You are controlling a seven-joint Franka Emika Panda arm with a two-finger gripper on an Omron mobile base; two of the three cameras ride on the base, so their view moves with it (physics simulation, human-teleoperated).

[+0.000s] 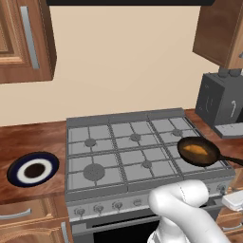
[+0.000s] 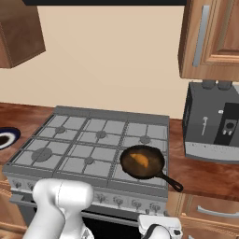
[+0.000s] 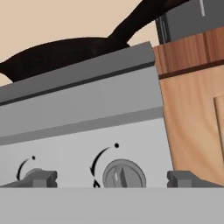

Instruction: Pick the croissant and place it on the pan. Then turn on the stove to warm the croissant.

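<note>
Two dark fingertips of the gripper stand wide apart, jaws open, flanking a round grey knob on the smooth metal stove. Crescent croissant lies in the round dark pan, handle toward the right bench.

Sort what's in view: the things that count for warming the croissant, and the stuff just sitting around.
Job:
croissant, already in the pan
stove
knob, framed between the open gripper fingers

Just lying about:
blue-rimmed plate on the counter left of the stove
grey appliance on the right counter
wall cabinets
</note>
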